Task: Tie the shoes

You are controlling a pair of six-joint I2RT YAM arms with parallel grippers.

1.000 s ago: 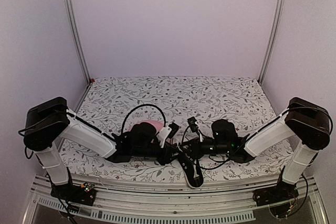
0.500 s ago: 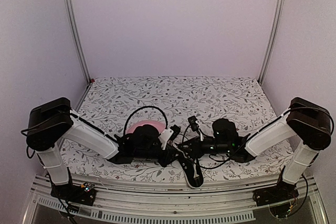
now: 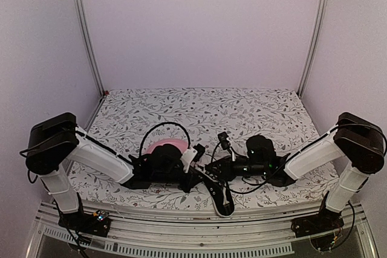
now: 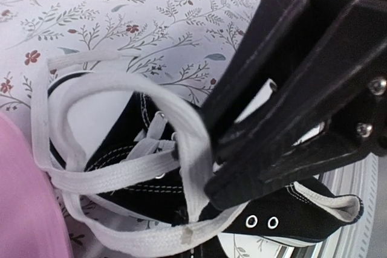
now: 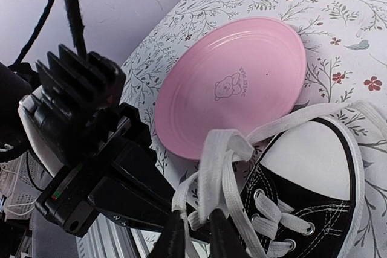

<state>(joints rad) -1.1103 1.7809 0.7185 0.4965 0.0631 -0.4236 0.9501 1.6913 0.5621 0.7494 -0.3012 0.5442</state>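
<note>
The black sneaker (image 3: 221,200) with a white toe cap lies at the table's near edge, between my two arms. In the left wrist view the sneaker (image 4: 136,170) lies under loose white laces (image 4: 109,179). My left gripper (image 4: 208,168) is shut on a loop of lace (image 4: 181,125) above the eyelets. In the right wrist view my right gripper (image 5: 195,237) is slightly open around a folded loop of lace (image 5: 214,161) just left of the sneaker's toe (image 5: 308,161). The two grippers (image 3: 195,176) (image 3: 210,170) meet over the sneaker's laced part.
A pink plate (image 5: 236,86) with a small bear print lies just behind the sneaker, under my left wrist (image 3: 171,144). The left gripper's black body (image 5: 115,179) is close to the right fingers. The table's near edge and metal rail (image 3: 193,219) run right by the sneaker.
Both wrists have shifted slightly while staying on the laces. The right wrist has drifted a little upward. The pink plate still shows behind the left wrist.
</note>
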